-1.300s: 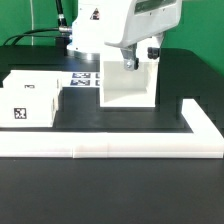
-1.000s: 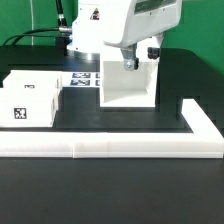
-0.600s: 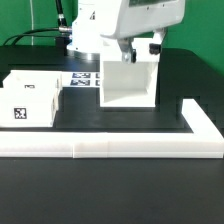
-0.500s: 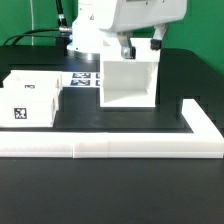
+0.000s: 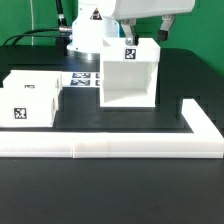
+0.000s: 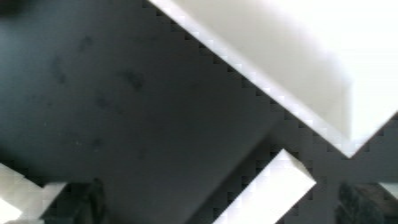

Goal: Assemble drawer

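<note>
The white drawer housing (image 5: 128, 78) stands upright in the middle of the table, open toward the camera, with a square tag (image 5: 128, 54) near its top. Two white tagged trays (image 5: 30, 98) lie together at the exterior view's left. My gripper (image 5: 143, 32) hangs just above the housing's top edge, mostly cut off by the frame's top. Its fingers stand apart and hold nothing. In the wrist view the dark fingertips (image 6: 71, 205) sit wide apart around the gripper's middle (image 6: 217, 205), with a white housing wall (image 6: 294, 180) above them.
The marker board (image 5: 85, 78) lies flat between the trays and the housing. The low white L-shaped border wall (image 5: 120, 148) runs along the front and turns back at the exterior view's right. The robot's base stands behind the housing.
My gripper has moved mostly level near the housing's top, uncovering the tag there. The housing and the trays have not moved.
</note>
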Robot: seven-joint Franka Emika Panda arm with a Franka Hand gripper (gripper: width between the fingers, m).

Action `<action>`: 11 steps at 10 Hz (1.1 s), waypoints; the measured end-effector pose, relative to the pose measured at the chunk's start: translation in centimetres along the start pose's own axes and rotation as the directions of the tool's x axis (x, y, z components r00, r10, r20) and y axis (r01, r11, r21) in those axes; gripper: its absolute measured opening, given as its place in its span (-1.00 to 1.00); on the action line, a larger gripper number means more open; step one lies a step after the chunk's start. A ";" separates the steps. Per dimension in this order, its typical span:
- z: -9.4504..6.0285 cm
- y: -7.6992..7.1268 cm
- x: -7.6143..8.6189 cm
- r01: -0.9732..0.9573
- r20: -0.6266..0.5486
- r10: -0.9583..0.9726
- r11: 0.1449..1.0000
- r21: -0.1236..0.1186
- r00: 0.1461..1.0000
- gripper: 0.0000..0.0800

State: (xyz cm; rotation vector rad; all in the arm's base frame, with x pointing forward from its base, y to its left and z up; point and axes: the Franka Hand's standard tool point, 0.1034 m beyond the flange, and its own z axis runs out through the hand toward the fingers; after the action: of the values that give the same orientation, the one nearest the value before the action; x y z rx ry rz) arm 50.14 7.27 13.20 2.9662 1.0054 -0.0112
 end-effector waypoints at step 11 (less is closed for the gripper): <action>1.7 -5.6 -3.5 -0.543 0.027 0.543 0.840 -0.011 0.839 0.62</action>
State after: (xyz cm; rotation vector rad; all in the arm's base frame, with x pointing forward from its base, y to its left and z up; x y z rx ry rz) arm 43.99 9.60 11.49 3.1157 0.1239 -0.0485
